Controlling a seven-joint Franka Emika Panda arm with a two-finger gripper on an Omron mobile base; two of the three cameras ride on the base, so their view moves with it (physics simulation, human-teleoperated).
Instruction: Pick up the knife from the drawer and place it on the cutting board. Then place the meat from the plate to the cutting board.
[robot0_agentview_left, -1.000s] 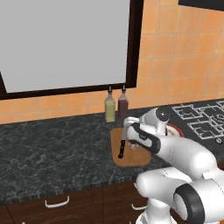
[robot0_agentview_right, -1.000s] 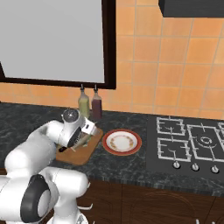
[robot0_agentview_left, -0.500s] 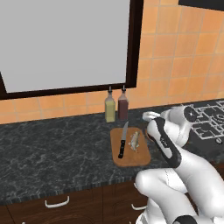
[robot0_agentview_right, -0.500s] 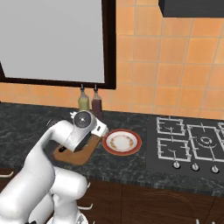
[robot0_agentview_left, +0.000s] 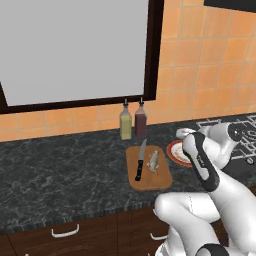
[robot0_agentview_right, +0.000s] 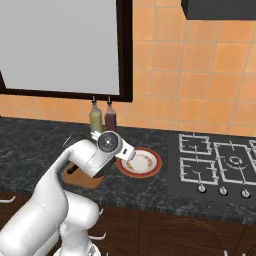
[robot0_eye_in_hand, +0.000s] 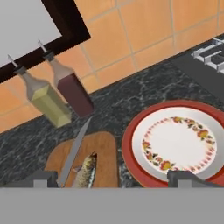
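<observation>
Two items, black-handled knife and pale grey-beige meat, lie on the brown wooden cutting board on the black marbled counter; gripper spread wide, empty, above the plate's edge.

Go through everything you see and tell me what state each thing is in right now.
knife: lying flat on the cutting board
meat: on the board beside the knife
cutting board: holds both
plate: bare
gripper: open, holding nothing
two bottles: upright, capped
</observation>
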